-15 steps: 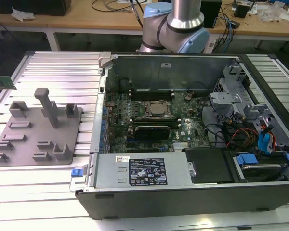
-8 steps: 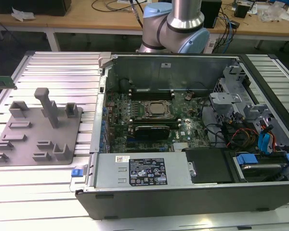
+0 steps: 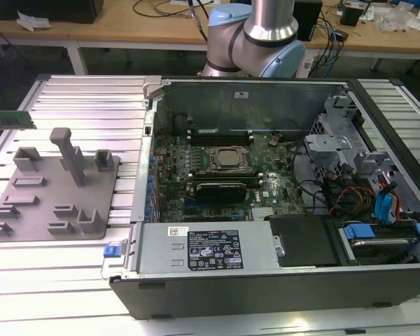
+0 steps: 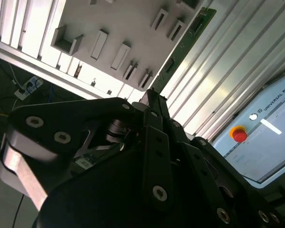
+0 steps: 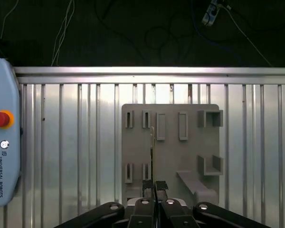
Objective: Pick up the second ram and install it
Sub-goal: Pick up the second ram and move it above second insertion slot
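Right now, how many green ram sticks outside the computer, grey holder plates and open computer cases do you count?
Green ram stick, held by the fingers: 1
Grey holder plate: 1
Open computer case: 1
Total: 3

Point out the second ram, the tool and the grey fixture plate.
second ram point(image 4: 185, 45), second wrist view, green face.
tool point(image 5: 155, 185), first wrist view, between fingertips.
grey fixture plate point(image 3: 35, 217), exterior view, bare surface.

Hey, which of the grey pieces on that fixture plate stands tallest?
The slim post with the wider cap, near the plate's middle; the blocks around it sit far lower.
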`<state>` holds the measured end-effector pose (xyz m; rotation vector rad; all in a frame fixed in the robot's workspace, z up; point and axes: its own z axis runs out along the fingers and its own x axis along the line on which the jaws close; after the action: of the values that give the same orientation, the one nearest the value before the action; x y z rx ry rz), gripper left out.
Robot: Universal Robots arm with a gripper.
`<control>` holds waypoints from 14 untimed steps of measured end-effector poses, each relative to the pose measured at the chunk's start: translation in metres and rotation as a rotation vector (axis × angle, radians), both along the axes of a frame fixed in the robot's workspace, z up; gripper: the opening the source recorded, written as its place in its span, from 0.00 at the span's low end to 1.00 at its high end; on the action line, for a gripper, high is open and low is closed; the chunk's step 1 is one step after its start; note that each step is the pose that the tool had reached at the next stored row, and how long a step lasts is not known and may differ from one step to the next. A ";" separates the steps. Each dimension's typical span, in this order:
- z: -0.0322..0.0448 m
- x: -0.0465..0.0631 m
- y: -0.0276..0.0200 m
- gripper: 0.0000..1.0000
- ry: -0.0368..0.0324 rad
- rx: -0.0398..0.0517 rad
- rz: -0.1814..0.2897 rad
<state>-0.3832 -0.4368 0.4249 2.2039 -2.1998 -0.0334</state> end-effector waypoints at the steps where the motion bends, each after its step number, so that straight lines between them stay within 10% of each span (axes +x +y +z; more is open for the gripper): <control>1: 0.0000 0.003 0.0000 0.09 0.0000 0.0000 0.000; 14: 0.0000 0.035 0.0000 0.09 0.0003 0.0000 0.000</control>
<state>-0.3480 -0.4368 0.4249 2.2037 -2.1996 -0.0338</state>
